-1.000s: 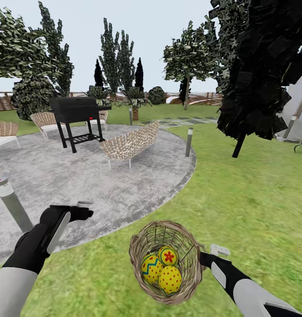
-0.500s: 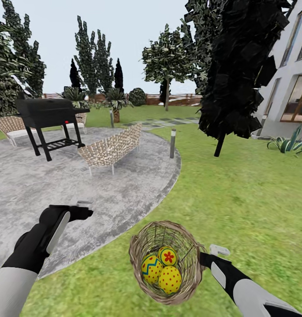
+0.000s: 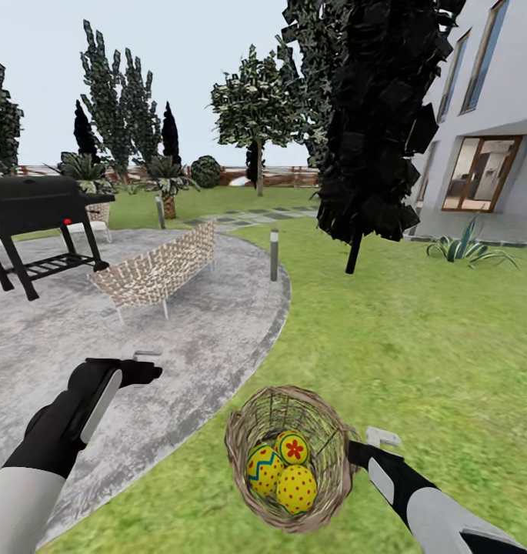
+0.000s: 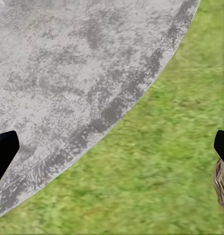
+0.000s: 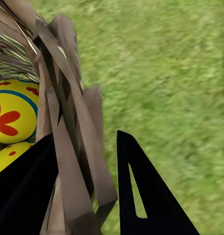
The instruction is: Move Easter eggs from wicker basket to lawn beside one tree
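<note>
The lawn (image 3: 417, 338) spreads beside the grey patio (image 3: 101, 338), with a dark tree (image 3: 378, 115) ahead. The basket (image 3: 251, 419) hangs above the grass, its rim pinched between the closed fingers of the right gripper (image 5: 85, 186). Three eggs (image 3: 282, 467) lie inside, just left of that gripper. The left gripper (image 3: 144, 369) hovers over the patio edge, fingers spread wide and holding nothing.
</note>
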You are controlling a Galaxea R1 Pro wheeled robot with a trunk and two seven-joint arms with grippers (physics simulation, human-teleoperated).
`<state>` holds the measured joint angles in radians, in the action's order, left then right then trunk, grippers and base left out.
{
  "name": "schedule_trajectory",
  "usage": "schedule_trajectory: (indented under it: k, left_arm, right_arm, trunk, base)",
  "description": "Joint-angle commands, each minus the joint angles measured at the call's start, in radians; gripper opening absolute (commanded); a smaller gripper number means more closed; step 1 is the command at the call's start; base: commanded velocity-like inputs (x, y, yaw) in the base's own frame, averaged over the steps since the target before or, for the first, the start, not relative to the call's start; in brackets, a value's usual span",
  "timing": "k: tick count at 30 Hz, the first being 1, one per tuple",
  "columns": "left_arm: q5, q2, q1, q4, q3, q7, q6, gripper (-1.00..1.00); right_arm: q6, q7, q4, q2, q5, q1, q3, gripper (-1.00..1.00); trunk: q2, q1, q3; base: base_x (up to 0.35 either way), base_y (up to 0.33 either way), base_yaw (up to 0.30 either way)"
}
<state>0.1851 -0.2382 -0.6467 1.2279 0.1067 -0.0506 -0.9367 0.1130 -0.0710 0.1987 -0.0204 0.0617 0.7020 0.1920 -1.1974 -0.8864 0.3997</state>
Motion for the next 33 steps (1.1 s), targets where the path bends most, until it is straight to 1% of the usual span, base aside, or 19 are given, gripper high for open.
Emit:
schedule_trajectory:
  k: [1, 4, 7, 33]
  left_arm:
    - [0.007, -0.001, -0.001, 0.001, 0.002, -0.006, -0.004, 1.00]
    - [0.007, -0.001, -0.001, 0.001, 0.002, -0.005, -0.004, 1.00]
    - [0.007, -0.001, -0.001, 0.001, 0.001, -0.005, -0.004, 1.00]
    - [0.007, -0.002, -0.001, 0.001, 0.001, -0.005, -0.004, 1.00]
  right_arm:
    - [0.004, -0.001, 0.002, 0.000, 0.012, 0.001, 0.003, -1.00]
    - [0.004, -0.001, 0.002, 0.000, 0.012, 0.001, 0.002, -1.00]
    - [0.005, -0.001, 0.001, 0.000, 0.012, 0.001, 0.003, -1.00]
    - [0.005, -0.001, 0.001, 0.000, 0.012, 0.001, 0.003, -1.00]
  trunk:
    - [-0.001, -0.001, 0.001]
    - [-0.001, -0.001, 0.001]
    - [-0.001, -0.001, -0.001]
    - [-0.001, -0.001, -0.022]
  base:
    - [0.329, 0.134, -0.066]
    - [0.329, 0.137, -0.033]
    - [0.328, 0.141, -0.177]
    - [0.325, 0.154, -0.240]
